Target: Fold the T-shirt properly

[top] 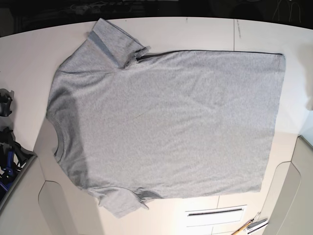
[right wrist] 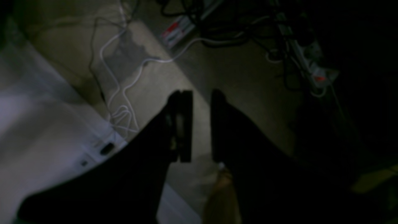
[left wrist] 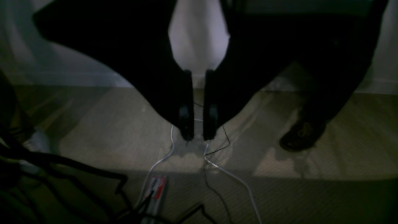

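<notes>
The T-shirt point(top: 166, 127) lies flat on the white table point(top: 195, 32), plain grey side up, ribbed neck at the left, hem at the right. The upper sleeve point(top: 115, 41) is partly folded over and the lower sleeve point(top: 120, 201) is bunched. No gripper touches the shirt. My left gripper point(left wrist: 198, 137) hangs over the carpet floor, its jaws nearly together with a narrow gap and nothing between them. My right gripper point(right wrist: 200, 93) is also off the table above the floor, its jaws close together and empty.
Black arm parts point(top: 6, 105) sit at the table's left edge. Tools point(top: 249, 226) lie at the front right. On the floor are white cables point(left wrist: 230, 177), a power strip point(right wrist: 311, 62) and a person's shoe point(left wrist: 300, 135). A white wall point(right wrist: 46, 140) shows beside the right gripper.
</notes>
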### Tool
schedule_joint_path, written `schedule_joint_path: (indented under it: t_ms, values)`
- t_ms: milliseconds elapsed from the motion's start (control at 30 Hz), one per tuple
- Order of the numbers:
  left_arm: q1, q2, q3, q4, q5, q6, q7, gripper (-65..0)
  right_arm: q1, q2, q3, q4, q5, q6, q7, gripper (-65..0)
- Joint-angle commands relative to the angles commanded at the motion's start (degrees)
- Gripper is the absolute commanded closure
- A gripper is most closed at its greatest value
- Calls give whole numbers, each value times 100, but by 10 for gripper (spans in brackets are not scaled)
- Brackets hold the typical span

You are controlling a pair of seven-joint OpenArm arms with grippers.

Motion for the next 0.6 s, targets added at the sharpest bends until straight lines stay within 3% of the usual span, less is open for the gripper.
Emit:
schedule_joint_path:
  t_ms: [100,267,500,600]
  values:
    - [393,-2,-415,610,-249,-400,17,-92,-380,339,0,719,0,-2,0,-107]
    - [979,-2,-1034,1532,-807,-859,376,-91,-992,866,31,1954,22,-9,-166,-107]
    - [1545,0,-1305,2459,-1005,-918,391,-91,-1602,1099,935,3230,380,17,-413,-107]
    - [1727,-2,-1305,2769,-1003,-916,407,-91,-1665,1099,1349,3547,649,306,-597,-107]
